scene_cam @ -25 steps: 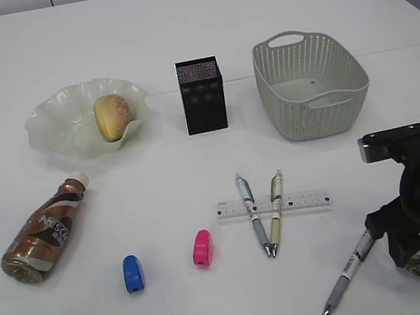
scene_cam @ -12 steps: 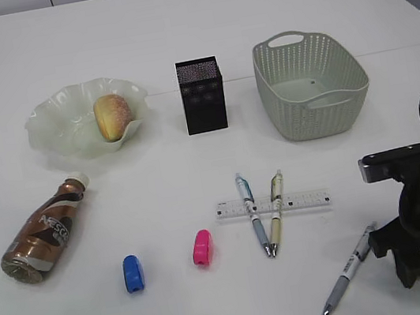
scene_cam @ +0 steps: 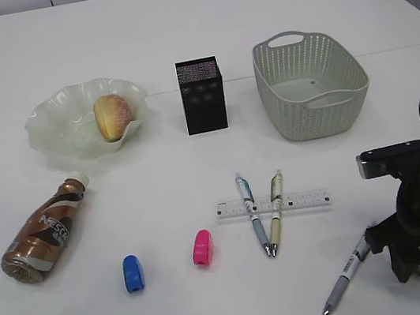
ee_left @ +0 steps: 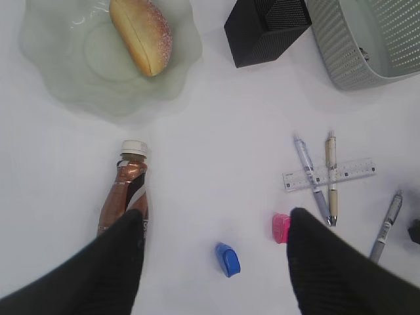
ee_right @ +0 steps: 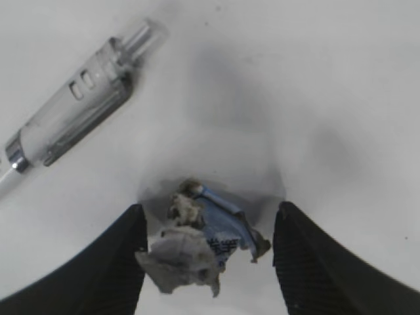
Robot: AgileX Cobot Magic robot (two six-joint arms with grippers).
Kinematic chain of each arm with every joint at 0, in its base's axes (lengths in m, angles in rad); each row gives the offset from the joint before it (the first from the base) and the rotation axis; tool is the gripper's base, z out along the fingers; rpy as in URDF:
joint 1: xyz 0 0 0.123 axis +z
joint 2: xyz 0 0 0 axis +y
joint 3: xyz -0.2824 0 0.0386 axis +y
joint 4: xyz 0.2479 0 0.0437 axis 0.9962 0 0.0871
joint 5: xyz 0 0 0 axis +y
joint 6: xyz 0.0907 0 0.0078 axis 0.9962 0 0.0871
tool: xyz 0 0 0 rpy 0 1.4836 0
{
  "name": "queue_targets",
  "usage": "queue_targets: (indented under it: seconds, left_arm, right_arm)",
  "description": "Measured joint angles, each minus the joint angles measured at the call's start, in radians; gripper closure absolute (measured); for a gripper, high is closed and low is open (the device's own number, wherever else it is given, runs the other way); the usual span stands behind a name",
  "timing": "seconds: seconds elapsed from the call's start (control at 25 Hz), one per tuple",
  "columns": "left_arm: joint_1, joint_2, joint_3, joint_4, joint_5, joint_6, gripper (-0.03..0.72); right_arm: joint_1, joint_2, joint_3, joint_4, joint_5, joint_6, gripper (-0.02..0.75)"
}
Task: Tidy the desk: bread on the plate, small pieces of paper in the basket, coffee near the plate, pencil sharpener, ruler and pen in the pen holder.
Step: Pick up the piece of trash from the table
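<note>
Paper step in hand, judged from the layout. Right tool [ee_right: 209, 262] down at the table [scene_cam: 175, 35], about 4 o'clock in the exterior view, fingers apart and straddling a crumpled paper scrap [ee_right: 197, 246] with blue print; no squeeze visible yet, scrap lying loose between the pads. Left tool [ee_left: 216, 262] high above the table, fingers apart, empty. Bread [scene_cam: 111, 115] already in the plate [scene_cam: 44, 120] at 10 o'clock. Coffee bottle [scene_cam: 42, 232] on its side at 8 o'clock, below the plate, cap toward it. Pen holder [scene_cam: 202, 95] at 12 o'clock, basket [scene_cam: 310, 85] at 2 o'clock, nothing seen inside the basket. Ruler [scene_cam: 304, 199] near centre with two pens [scene_cam: 253, 218] lying across it; third pen [scene_cam: 348, 271] just beside the right tool at 5 o'clock. Blue sharpener [scene_cam: 133, 273] and pink sharpener [scene_cam: 202, 248] at 7 and 6 o'clock. Next, probably: close on the scrap, lift clear without nudging the neighbouring pen, carry toward 2 o'clock, release over the basket. Light, springy paper, so a slip-out likely under a shallow pinch.
</note>
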Motion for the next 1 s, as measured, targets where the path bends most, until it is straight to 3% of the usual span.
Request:
queue_targets:
  seconds: [0.36,0.72,1.0]
  left_arm:
    - [0.000,0.000,0.000,0.000,0.000,0.000,0.191]
    - [0.000,0.000,0.000,0.000,0.000,0.000,0.191]
    - [0.000,0.000,0.000,0.002,0.000,0.000,0.191]
  right_arm:
    - [0.000,0.000,0.000,0.000,0.000,0.000,0.289]
    - [0.000,0.002,-0.004,-0.007,0.008,0.000,0.683]
    - [0.000,0.006,-0.036,-0.014,0.060,0.000,0.718]
